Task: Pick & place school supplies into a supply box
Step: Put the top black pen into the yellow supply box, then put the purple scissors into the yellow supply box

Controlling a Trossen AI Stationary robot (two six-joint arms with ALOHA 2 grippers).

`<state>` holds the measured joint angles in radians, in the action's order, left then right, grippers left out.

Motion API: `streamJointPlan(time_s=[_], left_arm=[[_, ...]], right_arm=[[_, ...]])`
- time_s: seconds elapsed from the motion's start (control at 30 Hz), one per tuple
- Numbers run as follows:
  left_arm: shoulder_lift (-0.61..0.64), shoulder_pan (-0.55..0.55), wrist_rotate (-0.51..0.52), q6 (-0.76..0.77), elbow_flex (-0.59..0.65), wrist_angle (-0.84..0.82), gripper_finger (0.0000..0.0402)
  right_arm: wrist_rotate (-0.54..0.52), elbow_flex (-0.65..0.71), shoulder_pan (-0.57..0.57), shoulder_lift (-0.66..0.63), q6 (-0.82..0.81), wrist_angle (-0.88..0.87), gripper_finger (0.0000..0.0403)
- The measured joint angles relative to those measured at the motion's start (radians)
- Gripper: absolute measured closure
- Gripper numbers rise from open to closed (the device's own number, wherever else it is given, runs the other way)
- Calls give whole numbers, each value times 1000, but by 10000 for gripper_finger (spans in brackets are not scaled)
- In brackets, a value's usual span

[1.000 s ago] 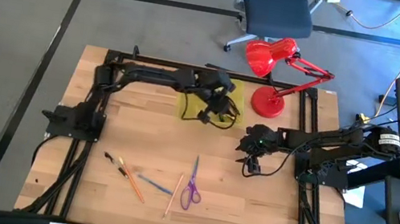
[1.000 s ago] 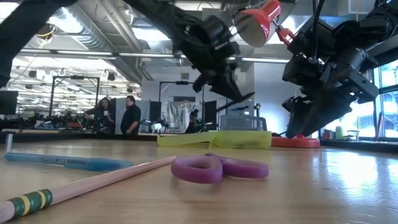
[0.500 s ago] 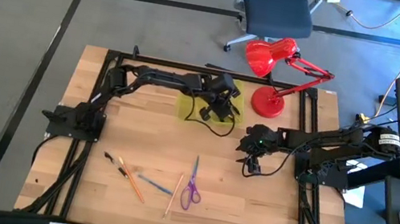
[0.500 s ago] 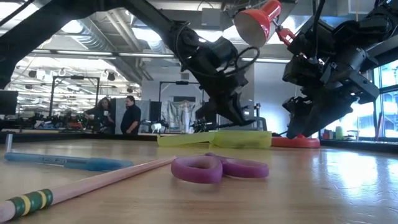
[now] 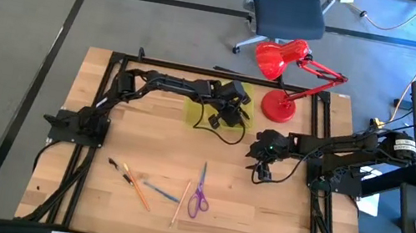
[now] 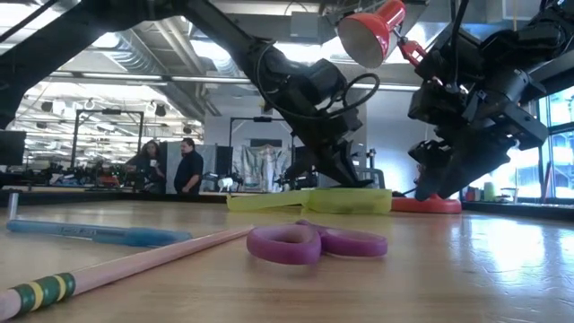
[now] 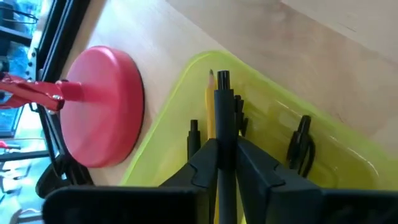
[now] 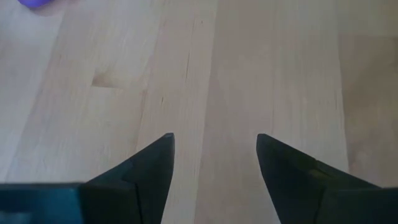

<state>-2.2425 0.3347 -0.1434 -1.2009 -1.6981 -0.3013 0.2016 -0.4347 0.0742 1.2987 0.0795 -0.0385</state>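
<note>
The supply box point(image 5: 192, 110) is a translucent yellow-green case at the table's far middle, and it holds several pens and a yellow pencil point(image 7: 210, 106). My left gripper point(image 5: 231, 112) is low over the box point(image 7: 180, 93), shut on a black pen point(image 7: 224, 118). My right gripper point(image 5: 260, 173) hangs open over bare wood right of centre, with nothing between its fingers point(image 8: 214, 152). Purple-handled scissors point(image 5: 197, 200), a blue pen point(image 5: 161, 191), a pale pencil point(image 5: 180, 203), an orange pencil point(image 5: 138, 191) and a short black pen point(image 5: 113, 164) lie flat near the front edge. My left gripper pinches the black pen's shaft point(image 7: 225, 146) between its two fingers. The pen runs along the fingers, and its free end point(image 7: 223, 77) sticks out ahead inside the box. The fingers slant down from the table's left. Whether the pen's end touches the box, I cannot tell.
A red desk lamp stands with its round base point(image 5: 279, 106) right beside the box's right end, its arm and shade point(image 5: 275, 57) above. Black frame rails run along the table's left, far and right edges. Bare wood lies between the box and the supplies at the front.
My left gripper has gone down toward the supply box and rolled about its own axis, still shut on the black pen. The pen, which stuck out above the box, now lies low within it.
</note>
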Motion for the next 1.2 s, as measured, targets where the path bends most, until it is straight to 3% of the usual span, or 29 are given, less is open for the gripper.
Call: streamJointPlan(time_s=[0.6, 0.77, 0.83, 0.97, 1.03, 1.2], left_arm=[[0, 2, 3, 183, 0, 38, 288], [40, -2, 155, 187, 1, -11, 269], [92, -1, 165, 243, 1, -47, 268], [222, 25, -4, 435, 0, -210, 270], [289, 45, -152, 485, 13, -289, 271], [467, 80, -585, 569, 157, -328, 272]], right_arm=[[0, 0, 0, 0, -33, -9, 173], [1, 0, 0, 0, -53, -13, 173], [3, 0, 0, 0, -79, -9, 173], [13, 0, 0, 0, -232, 19, 173], [17, 0, 0, 0, -315, 50, 173], [62, -28, -2, 0, -330, 58, 173]])
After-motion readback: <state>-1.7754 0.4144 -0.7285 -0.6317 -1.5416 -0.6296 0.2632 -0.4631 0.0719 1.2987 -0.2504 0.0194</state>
